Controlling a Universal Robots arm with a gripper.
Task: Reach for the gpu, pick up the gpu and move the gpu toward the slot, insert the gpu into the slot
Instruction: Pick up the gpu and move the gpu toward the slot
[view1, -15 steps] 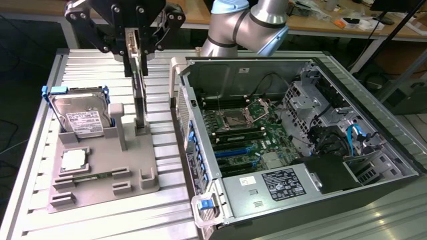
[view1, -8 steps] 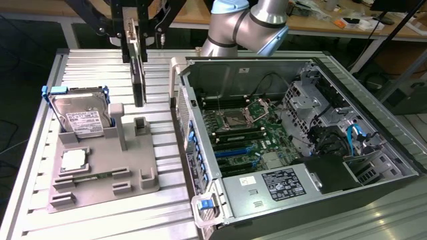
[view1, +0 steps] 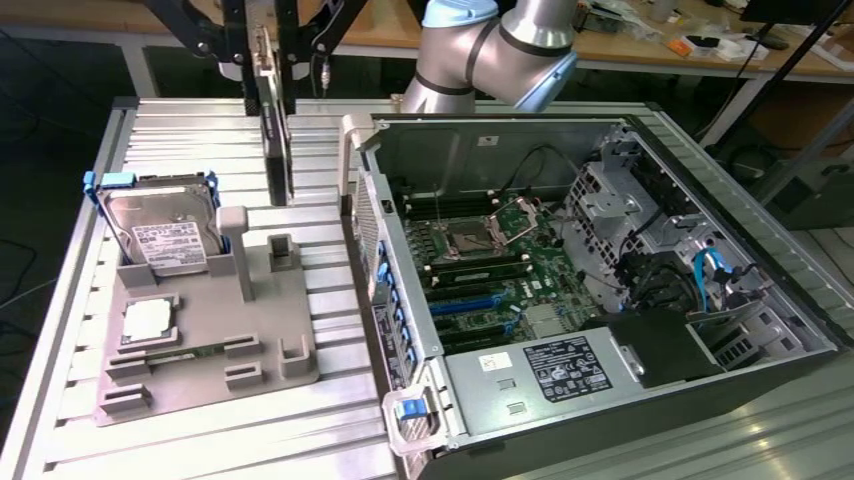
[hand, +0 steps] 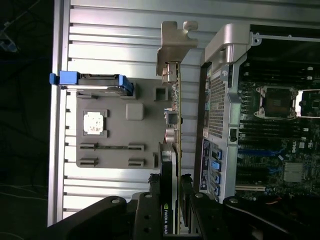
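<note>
1. The table (view1: 200, 130) is made of silver slats, and everything else is set on it.
2. The open computer case (view1: 507, 150) is laid on the exterior view's right. A green board can be seen inside it.
3. A grey holder (view1: 214, 350) is laid on the exterior view's left. A hard drive (view1: 160, 235) and a small square chip (view1: 147, 318) are kept in it.
4. The gpu (view1: 276, 140) is hung on its edge over the table, near the grey holder and just outside the case wall. In the wrist view its silver bracket (hand: 175, 45) is seen at the end far from the jaws.
5. The jaws are clamped on the gpu, with one pressed on each flat side of the card.
6. Reaching and picking up are judged to be done, since the card is gripped and is not sat in the holder.
7. The move to the slot is judged to be only partly done, since the card is kept outside the case.
8. The blue slot (view1: 467, 300) on the board is left bare, so the card is not yet put in.
9. The word NVIDIA (hand: 166, 218) can be read on the card close to the jaws.
10. A white label is stuck on the hard drive, and a black label (view1: 561, 362) is stuck inside the case. Their small writing cannot be read.
</note>
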